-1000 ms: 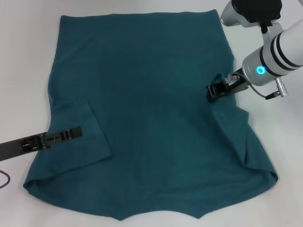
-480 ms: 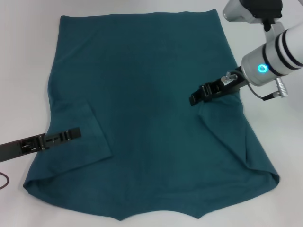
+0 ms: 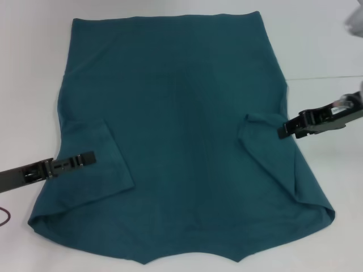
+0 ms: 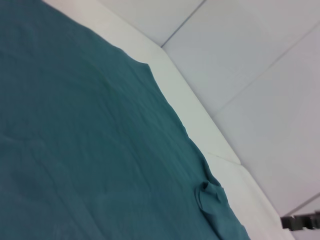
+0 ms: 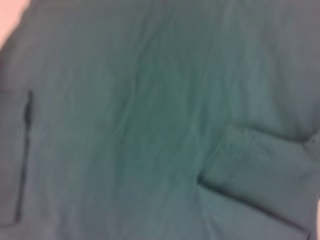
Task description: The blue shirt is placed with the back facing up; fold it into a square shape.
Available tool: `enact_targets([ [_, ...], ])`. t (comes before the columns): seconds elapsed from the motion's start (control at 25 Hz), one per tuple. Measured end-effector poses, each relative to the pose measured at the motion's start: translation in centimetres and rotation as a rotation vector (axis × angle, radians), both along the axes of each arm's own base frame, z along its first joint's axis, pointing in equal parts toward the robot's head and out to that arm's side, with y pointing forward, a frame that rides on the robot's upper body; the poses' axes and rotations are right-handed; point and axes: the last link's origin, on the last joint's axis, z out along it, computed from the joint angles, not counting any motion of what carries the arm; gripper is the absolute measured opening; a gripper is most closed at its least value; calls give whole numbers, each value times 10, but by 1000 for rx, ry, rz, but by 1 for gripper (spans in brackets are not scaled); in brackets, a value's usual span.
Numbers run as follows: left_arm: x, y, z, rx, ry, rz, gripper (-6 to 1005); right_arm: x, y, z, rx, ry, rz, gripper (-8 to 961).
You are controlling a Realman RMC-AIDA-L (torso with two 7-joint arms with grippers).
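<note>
The blue shirt (image 3: 181,113) lies spread flat on the white table (image 3: 34,68), plain side up, collar end toward me. Its right sleeve (image 3: 266,150) is folded inward onto the body; the right wrist view shows that flap (image 5: 255,172) lying free. My right gripper (image 3: 282,132) hovers at the shirt's right edge just beside the flap, open and holding nothing. The left sleeve (image 3: 102,170) is also folded inward. My left gripper (image 3: 91,157) lies over it, low and still. The left wrist view shows the shirt (image 4: 75,140) and, far off, the right gripper (image 4: 300,221).
Bare white table surrounds the shirt on the left, far side and right. A seam line in the table (image 3: 323,77) runs along the right. A dark cable (image 3: 5,216) shows at the near left edge.
The right gripper carried the right sleeve inward, let it go, and pulled back to the right off the shirt. The sleeve now lies folded on the body. The left arm has not moved.
</note>
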Motion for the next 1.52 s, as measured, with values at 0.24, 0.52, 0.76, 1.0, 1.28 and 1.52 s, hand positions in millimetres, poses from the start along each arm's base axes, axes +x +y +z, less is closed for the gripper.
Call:
enact_targets([
  [0.24,-6,0,13,-37,-88,169,735,28,-36,26,134,407,55,510],
  [0.52,-41,-21,35,-88,-170,475,736,56,-56,42,202,543,-28,509],
  [0.76,-64,-40,39,-87,-155,592,736,51,-52,40,178,519,-16,507],
  [1.0,-73,-47,34,-101,-137,642,735,48,-49,35,159,497,-14,507],
  [1.28,-76,-44,23,-118,-137,673,736,49,-50,32,157,499,-20,507],
  [1.52,-80,-43,16,-113,-141,701,736,51,-52,30,153,505,-28,507],
])
